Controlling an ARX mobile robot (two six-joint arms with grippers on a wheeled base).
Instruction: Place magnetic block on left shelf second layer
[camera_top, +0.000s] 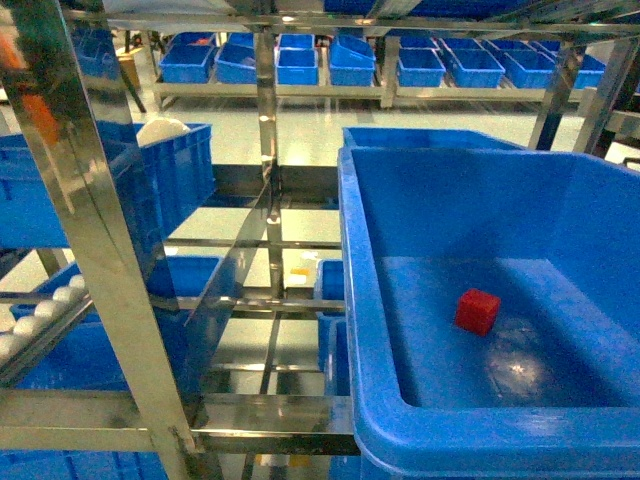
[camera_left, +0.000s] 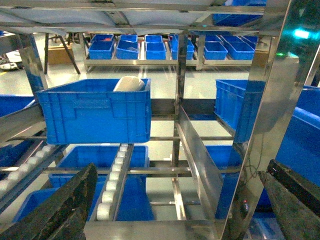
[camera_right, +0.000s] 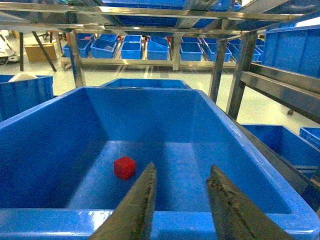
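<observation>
The magnetic block is a small red cube lying loose on the floor of a large deep blue bin. That bin sits on the steel rack tier that I take for the left shelf second layer. In the right wrist view my right gripper hangs open over the bin's near rim. The block lies just left of its left fingertip, untouched. My left gripper is wide open and empty, facing a roller rail. Neither gripper shows in the head view.
A shiny steel post crosses the left of the head view. Behind it a smaller blue bin holds a white object. More blue bins lie below the rails and on racks across the aisle.
</observation>
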